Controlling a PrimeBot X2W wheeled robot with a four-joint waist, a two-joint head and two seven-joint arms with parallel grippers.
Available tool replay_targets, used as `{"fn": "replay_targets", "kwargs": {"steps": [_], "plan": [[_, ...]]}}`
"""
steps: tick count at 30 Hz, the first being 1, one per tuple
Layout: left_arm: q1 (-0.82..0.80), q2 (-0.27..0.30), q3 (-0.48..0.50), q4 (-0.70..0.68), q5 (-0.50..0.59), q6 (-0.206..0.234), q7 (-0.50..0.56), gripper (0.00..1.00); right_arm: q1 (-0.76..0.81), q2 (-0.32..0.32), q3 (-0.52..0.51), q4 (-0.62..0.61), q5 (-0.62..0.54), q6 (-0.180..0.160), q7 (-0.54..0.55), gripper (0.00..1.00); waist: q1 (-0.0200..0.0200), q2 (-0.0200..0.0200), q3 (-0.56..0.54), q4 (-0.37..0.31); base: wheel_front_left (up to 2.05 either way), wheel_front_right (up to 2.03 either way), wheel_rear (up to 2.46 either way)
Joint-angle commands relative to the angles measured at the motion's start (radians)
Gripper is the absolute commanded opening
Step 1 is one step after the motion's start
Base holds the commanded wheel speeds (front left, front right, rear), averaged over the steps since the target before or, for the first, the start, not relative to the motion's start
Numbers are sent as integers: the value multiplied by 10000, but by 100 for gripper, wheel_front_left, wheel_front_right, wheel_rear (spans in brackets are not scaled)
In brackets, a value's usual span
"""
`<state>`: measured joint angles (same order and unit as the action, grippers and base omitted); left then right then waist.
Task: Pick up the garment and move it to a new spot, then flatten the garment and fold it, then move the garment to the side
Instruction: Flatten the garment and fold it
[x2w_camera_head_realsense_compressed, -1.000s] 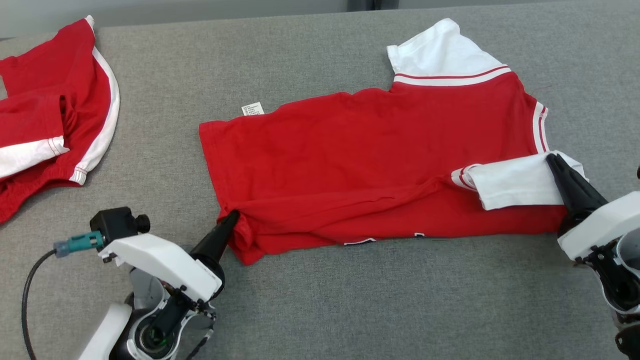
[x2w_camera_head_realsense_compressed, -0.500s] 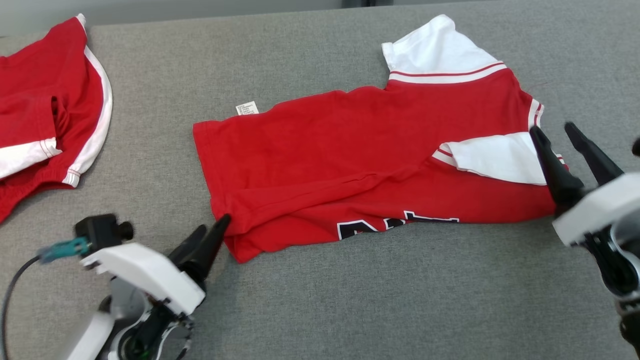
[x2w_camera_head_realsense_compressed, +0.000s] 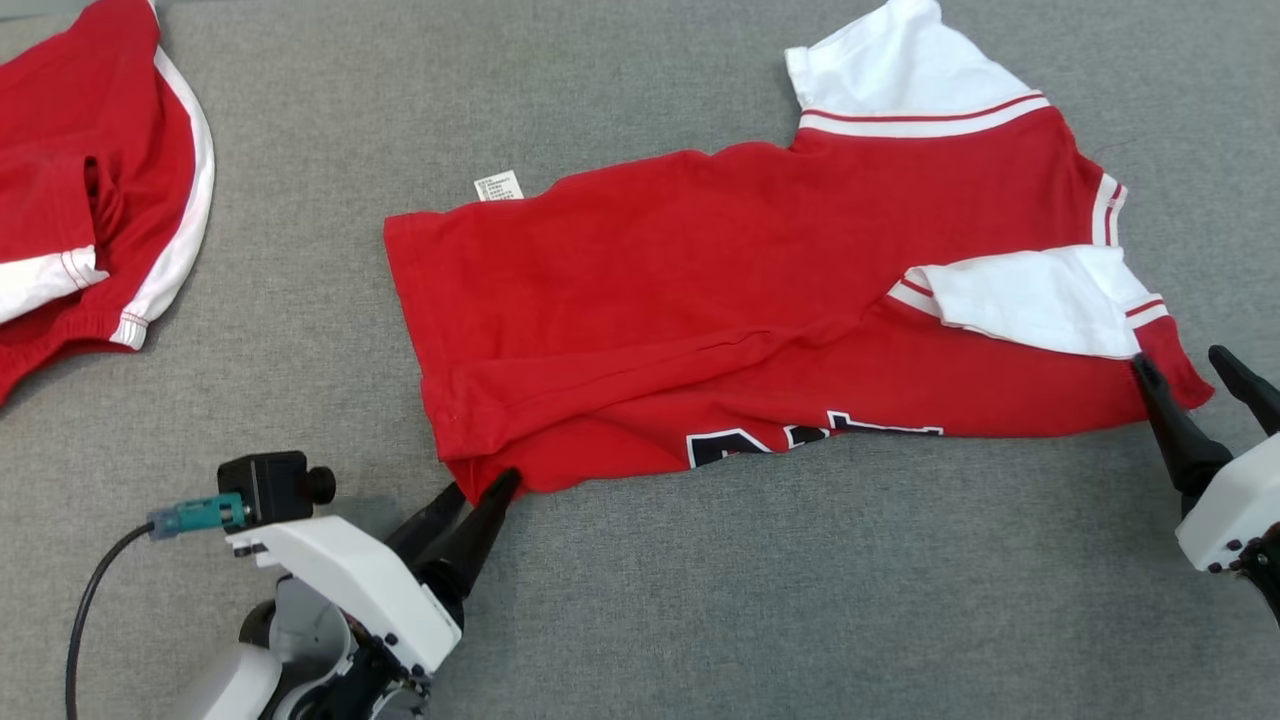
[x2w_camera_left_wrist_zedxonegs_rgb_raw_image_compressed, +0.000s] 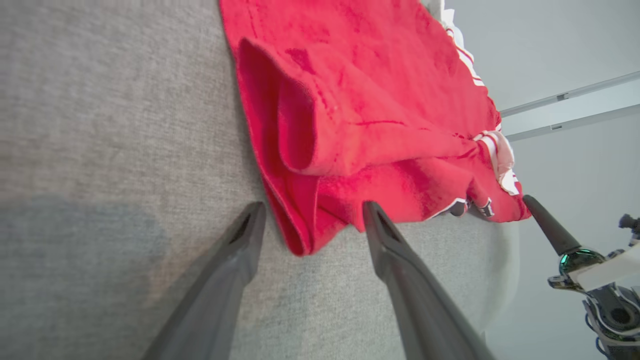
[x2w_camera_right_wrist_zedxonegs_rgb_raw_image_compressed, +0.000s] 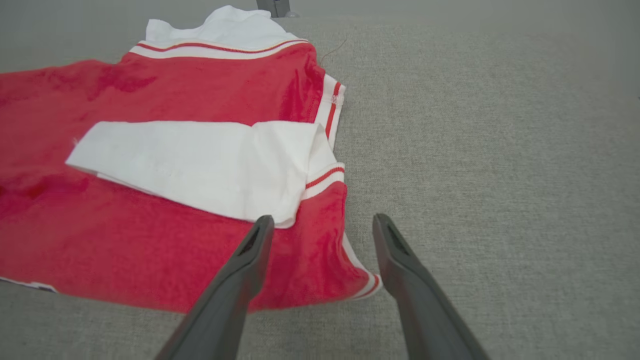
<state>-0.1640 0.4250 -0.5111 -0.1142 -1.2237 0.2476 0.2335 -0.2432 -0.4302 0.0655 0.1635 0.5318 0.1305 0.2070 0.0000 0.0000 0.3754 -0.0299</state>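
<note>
Lying mid-table, the garment (x2w_camera_head_realsense_compressed: 700, 300), a red shirt, is spread sideways on the grey table (x2w_camera_head_realsense_compressed: 700, 620), hem toward your left and collar end toward your right. A fold runs along its near side, with black lettering (x2w_camera_head_realsense_compressed: 810, 440) peeking out at the near edge. One white sleeve (x2w_camera_head_realsense_compressed: 1030, 300) is folded onto the red body at the right. The other white sleeve (x2w_camera_head_realsense_compressed: 900, 80) sticks out flat on the far side. A white label (x2w_camera_head_realsense_compressed: 499, 186) pokes out at the far hem corner.

Your left gripper (x2w_camera_head_realsense_compressed: 483, 483) sits at the near hem corner, released. Its fingers are spread, and in the left wrist view the folded red corner lies between the two tips, not pinched. One tip is touching or just beside the cloth edge; can't tell which.

Your right gripper (x2w_camera_head_realsense_compressed: 1179, 357) is at the near right corner, also released. In the right wrist view one finger is over red cloth just below the folded sleeve, and the other is over bare table just beside the striped edge. Nothing is grasped.

A second red-and-white garment (x2w_camera_head_realsense_compressed: 90, 200) lies well apart at the table's far left.
</note>
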Motion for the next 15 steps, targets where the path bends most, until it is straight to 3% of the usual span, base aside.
{"fn": "replay_targets", "kwargs": {"steps": [1, 15], "plan": [[-212, -9, 5, 173, 53, 21, 19, 100, 7, 5, -95, 19, -216, 4, 120, 100, 0, 0, 91, 45, 0, 0, 0], [-819, -392, -293, 857, -67, -470, 298, 100, 72, 235, 157, -172, -151, 4, 496, 100, 0, 0, 321, 114, 0, 0, 0]]}}
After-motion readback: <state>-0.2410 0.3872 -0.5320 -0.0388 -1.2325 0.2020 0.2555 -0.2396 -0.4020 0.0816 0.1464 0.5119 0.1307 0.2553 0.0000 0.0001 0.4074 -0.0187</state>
